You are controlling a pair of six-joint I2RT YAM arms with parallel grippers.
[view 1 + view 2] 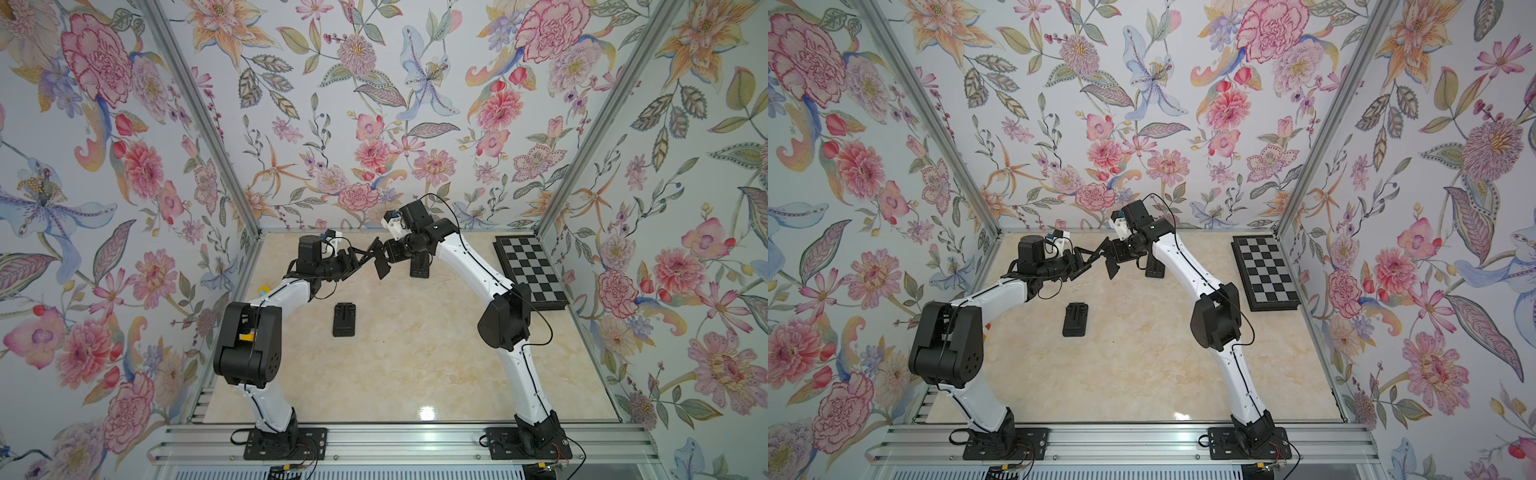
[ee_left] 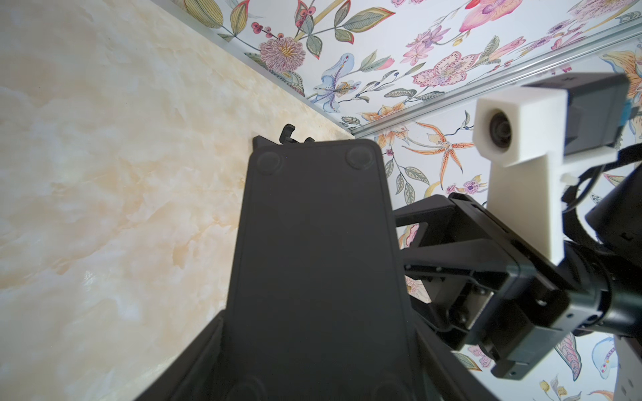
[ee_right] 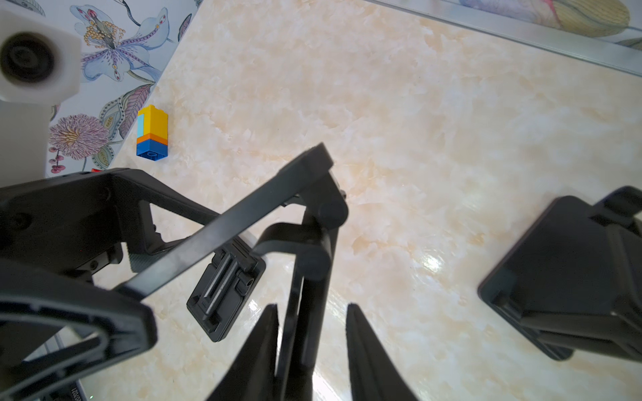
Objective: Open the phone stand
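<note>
Floral walls (image 1: 374,104) enclosed a marble surface (image 1: 415,353). Above it, the left hand (image 1: 362,257) was clamped on the stand (image 2: 312,243) by its base plate. The right hand (image 3: 311,307), fingers apart, straddled the stand's hinged arm. A folded stand (image 1: 344,319) lay flat below both hands, and a chessboard (image 1: 530,270) lay beyond the right hand.

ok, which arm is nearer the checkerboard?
Right. The right arm stands right beside the checkerboard, its elbow overlapping the board's edge in the top left view. The left arm is across the table, beyond the held phone stand.
</note>
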